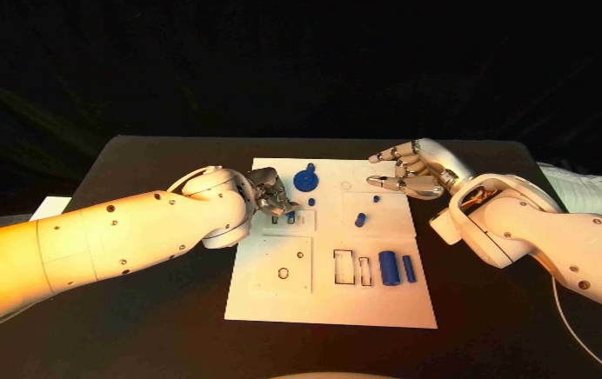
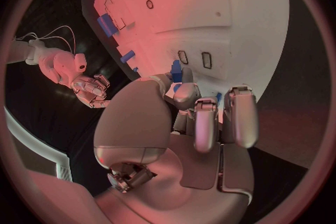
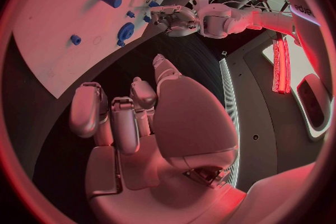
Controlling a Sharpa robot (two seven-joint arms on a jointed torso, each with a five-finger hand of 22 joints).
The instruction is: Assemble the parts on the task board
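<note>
Left hand pinching a small blue part at the task board's edge

The white task board (image 1: 329, 296) lies mid-surface; at its 10 o'clock the left hand (image 1: 270, 196) grips a short blue part (image 1: 291, 217) — upright over a slot. The right hand (image 1: 411, 172) hovers at 1 o'clock, released, fingers apart — two blue cylinders (image 1: 397, 268) lie at 4 o'clock.

blue parts (image 1: 391, 268) on white task board (image 1: 329, 302)

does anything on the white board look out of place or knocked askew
Nothing stands out. The task board lies flat on the table, and the blue parts sit loose on it, none spilled off. The left hand is at a small blue piece near the board's left edge; the right hand hovers empty.
</note>
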